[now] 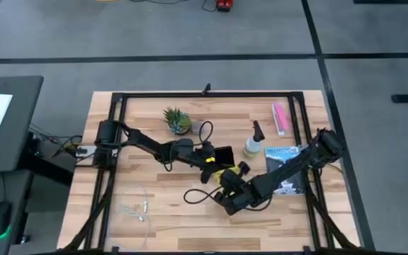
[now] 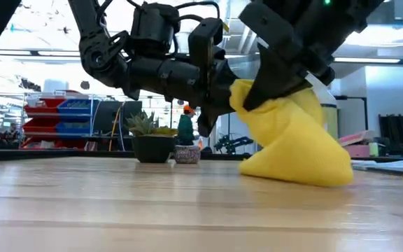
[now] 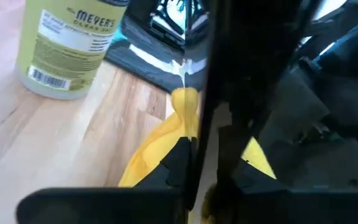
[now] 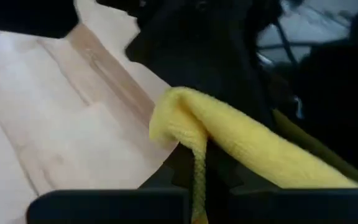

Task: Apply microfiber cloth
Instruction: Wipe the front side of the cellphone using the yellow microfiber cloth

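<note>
Yellow soft microfiber cloth [image 2: 296, 143], pinched in right claw [image 1: 227, 185] with left claw [image 1: 210, 159] seemingly clamping it too, could tear or slip free if they pull apart

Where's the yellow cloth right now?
High view: the microfiber cloth is mid-table between the left gripper and right gripper; in the low view its lower edge touches the table.

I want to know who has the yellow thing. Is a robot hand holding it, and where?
The right gripper pinches the yellow cloth by its bunched top, the bottom resting on the table. The left gripper touches the same top; its grip cannot be told.
</note>
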Available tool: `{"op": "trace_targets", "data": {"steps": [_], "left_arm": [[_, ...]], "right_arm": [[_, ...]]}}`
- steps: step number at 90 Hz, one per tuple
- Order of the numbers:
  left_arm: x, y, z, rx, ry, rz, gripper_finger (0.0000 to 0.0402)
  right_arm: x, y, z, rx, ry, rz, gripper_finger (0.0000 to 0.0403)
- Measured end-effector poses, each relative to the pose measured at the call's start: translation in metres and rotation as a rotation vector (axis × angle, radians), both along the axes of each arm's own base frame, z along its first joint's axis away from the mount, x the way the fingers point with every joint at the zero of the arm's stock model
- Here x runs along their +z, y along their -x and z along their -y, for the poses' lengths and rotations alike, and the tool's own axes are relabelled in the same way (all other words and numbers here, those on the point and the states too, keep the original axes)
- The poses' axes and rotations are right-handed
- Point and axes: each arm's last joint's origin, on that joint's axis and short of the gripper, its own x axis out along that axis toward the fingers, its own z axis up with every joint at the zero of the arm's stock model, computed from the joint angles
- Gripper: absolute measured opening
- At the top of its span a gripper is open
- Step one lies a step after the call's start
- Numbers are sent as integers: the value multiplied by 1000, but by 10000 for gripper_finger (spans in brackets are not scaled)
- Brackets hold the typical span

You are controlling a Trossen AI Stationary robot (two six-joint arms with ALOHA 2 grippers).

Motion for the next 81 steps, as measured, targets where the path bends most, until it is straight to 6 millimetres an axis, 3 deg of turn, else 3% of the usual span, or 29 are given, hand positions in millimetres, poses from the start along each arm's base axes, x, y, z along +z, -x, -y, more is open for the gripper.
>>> {"op": "trace_targets", "data": {"steps": [31,54,81], "left_arm": [[-16,3,3,-81,37,-180,15],[-35,12,6,-192,122,-426,15],[-36,12,5,-162,99,-434,46]], "right_arm": [[-8,36,-6,-116,8,-159,0],[-7,34,-12,-89,-15,-135,0],[-6,25,-17,-5,-18,-109,0]]}}
